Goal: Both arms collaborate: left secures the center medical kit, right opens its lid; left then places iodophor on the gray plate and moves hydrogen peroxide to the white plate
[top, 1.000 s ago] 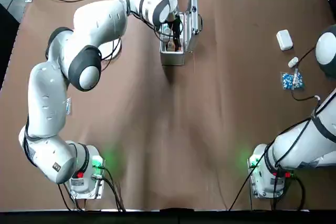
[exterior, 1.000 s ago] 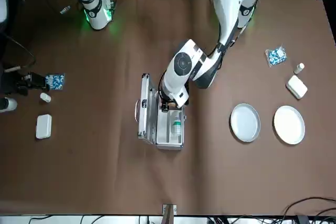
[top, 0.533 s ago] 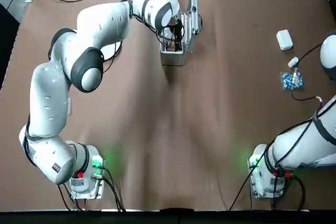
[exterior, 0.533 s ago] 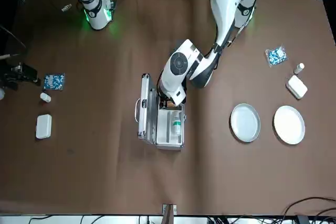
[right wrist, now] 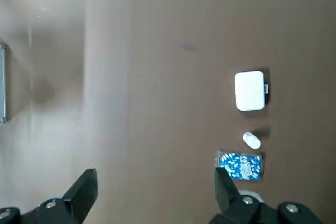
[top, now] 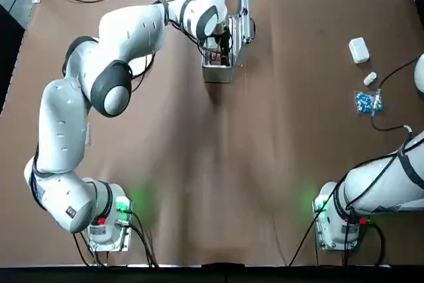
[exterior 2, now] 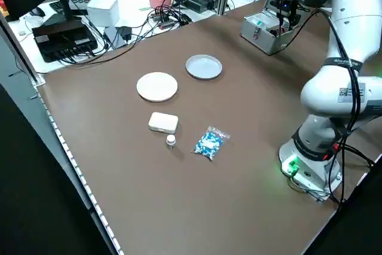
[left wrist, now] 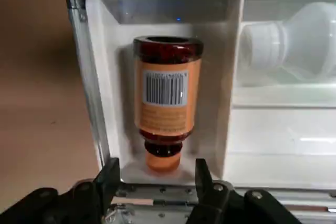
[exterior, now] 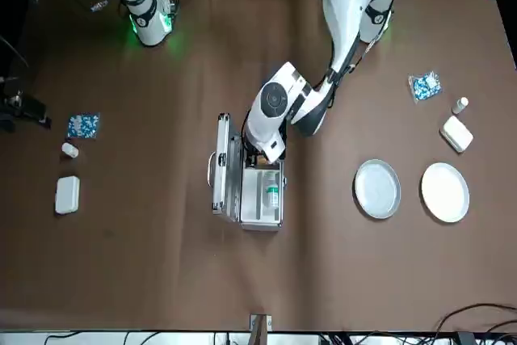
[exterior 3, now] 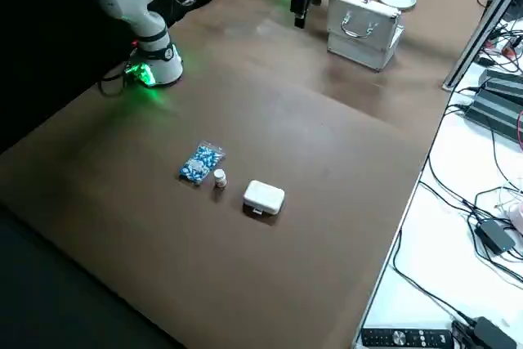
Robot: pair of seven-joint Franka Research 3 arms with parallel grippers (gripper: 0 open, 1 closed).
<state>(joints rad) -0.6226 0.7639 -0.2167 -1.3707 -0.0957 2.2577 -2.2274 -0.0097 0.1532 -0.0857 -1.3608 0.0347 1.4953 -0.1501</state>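
Now the left end effector point(left wrist: 155, 174), fingers spread, straddles the iodophor point(left wrist: 166, 95), whose long axis apparently points straight away from it.

White medical kit point(exterior: 260, 197) with silvery edges on a brown bench point(exterior: 161, 264). Inside, the dark brown iodophor point(left wrist: 165, 98) has an orange label with a black-and-white barcode. Blue-and-white packet point(right wrist: 240, 165) beside a white case point(right wrist: 249, 91).
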